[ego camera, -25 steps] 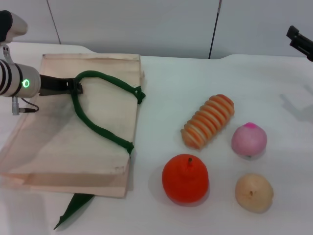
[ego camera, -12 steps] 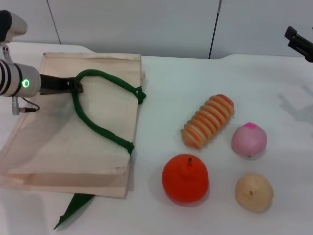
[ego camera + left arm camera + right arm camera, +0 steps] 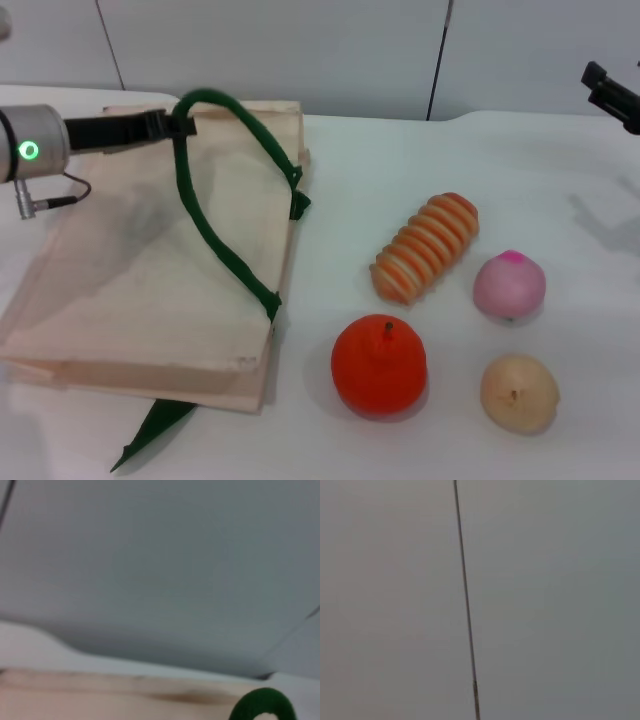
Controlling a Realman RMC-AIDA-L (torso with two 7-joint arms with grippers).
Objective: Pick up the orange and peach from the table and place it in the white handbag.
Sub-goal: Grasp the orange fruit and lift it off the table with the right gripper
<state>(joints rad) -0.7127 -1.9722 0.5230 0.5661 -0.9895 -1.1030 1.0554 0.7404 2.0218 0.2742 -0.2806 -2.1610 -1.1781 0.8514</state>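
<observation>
1. Orange (image 3: 379, 364): round, glossy orange-red with a short brown stem, sitting on the white worktop (image 3: 400, 180) at the near middle, apart from the bag.
2. Peach (image 3: 509, 285): smooth pale pink ball with a magenta tip, to the right of and beyond the orange, beside a ribbed orange-and-cream piece (image 3: 426, 248).
3. White handbag (image 3: 140, 290): flat cream cloth, lying left of both fruits; one dark green strap handle (image 3: 215, 235) is pulled up into a loop.
4. Left claw (image 3: 172, 125): clamped on that handle at the bag's far edge, lifting the mouth.
5. Right claw (image 3: 610, 92): far right, raised; fingers open. Judged nearer both fruits, which lie nearer the robot and to this claw's left.
</observation>
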